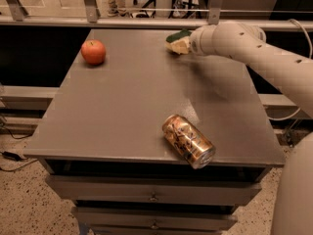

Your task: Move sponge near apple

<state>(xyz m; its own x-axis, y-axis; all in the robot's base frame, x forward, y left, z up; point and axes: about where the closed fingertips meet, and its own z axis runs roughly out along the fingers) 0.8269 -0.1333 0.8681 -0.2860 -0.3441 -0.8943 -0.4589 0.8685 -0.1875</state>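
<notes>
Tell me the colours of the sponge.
The sponge: dark green top, pale yellow base, camera view. The gripper is at it.

Gripper (187, 44) at sponge (176, 36) back right; apple (93, 52) back left; can (189, 141) front

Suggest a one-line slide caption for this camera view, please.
The gripper at the sponge by the table's far edge, apple at far left, a can lying near the front.
</notes>
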